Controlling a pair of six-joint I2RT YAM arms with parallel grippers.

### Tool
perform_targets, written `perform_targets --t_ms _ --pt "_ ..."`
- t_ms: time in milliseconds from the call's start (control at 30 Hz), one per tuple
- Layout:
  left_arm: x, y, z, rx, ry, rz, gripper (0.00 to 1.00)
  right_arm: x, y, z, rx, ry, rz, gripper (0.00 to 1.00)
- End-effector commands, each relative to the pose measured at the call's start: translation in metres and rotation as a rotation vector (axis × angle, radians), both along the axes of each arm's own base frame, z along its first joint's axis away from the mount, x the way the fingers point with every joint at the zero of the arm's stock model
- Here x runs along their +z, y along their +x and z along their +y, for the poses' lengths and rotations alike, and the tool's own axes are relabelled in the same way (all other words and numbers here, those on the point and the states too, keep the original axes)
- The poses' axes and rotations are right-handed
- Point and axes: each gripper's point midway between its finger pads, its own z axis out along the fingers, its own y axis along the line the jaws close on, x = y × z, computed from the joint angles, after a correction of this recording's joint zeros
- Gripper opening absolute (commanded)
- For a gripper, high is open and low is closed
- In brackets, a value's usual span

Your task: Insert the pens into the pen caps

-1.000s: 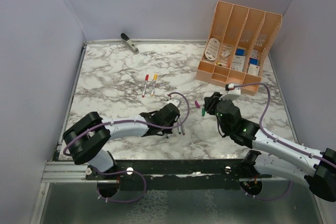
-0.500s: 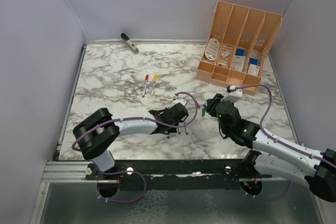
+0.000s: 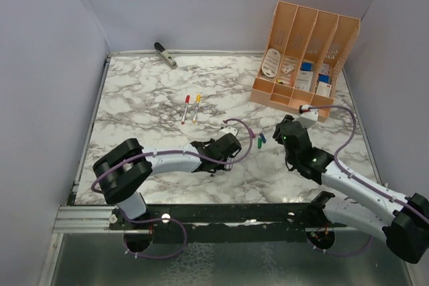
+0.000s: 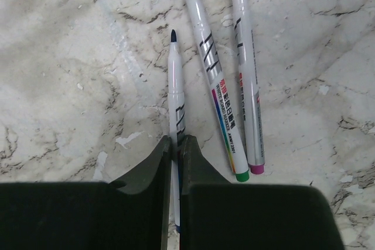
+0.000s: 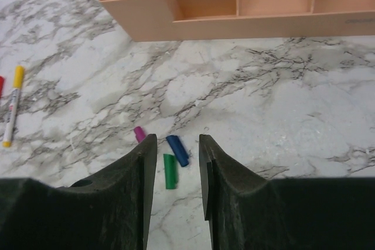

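Observation:
My left gripper [image 4: 177, 140] is shut on a white pen [image 4: 176, 95] with a dark blue tip, which lies on the marble. Two more uncapped pens lie just right of it, one with a green end [image 4: 206, 62] and one with a magenta end [image 4: 244, 57]. In the top view the left gripper [image 3: 221, 155] hides these pens. My right gripper [image 5: 177, 139] is open, well above a blue cap [image 5: 177, 150] and a green cap [image 5: 169, 171], with a magenta cap [image 5: 139, 134] by its left finger. The right gripper also shows in the top view [image 3: 276, 136]. Red [image 3: 186, 108] and yellow [image 3: 196, 107] capped pens lie further back.
An orange desk organizer [image 3: 305, 58] with small items stands at the back right, its front wall close beyond the caps [image 5: 234, 24]. A grey stapler-like tool [image 3: 165, 55] lies at the back left by the wall.
My left gripper has shifted right over the three loose pens and now hides them from above. My right arm has drawn back to the right, uncovering the caps.

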Motion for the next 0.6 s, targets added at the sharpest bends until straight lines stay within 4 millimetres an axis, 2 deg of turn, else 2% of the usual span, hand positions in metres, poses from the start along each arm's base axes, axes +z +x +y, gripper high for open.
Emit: perform_targets --t_ms 0,133,300,567 --pt "-0.012 -0.016 0.047 0.020 0.178 0.037 0.00 -0.014 0.021 -0.006 0.060 -0.007 0.081 0.34" --pt "0.012 -0.005 0.043 0.033 0.142 -0.033 0.00 -0.033 0.032 0.006 0.171 -0.053 0.179 0.29" --pt "0.044 0.008 0.044 0.060 0.095 -0.131 0.00 -0.053 0.031 0.021 0.256 -0.060 0.230 0.24" --pt "0.060 0.013 0.042 0.062 0.059 -0.177 0.00 -0.071 0.031 0.030 0.327 -0.100 0.279 0.23"
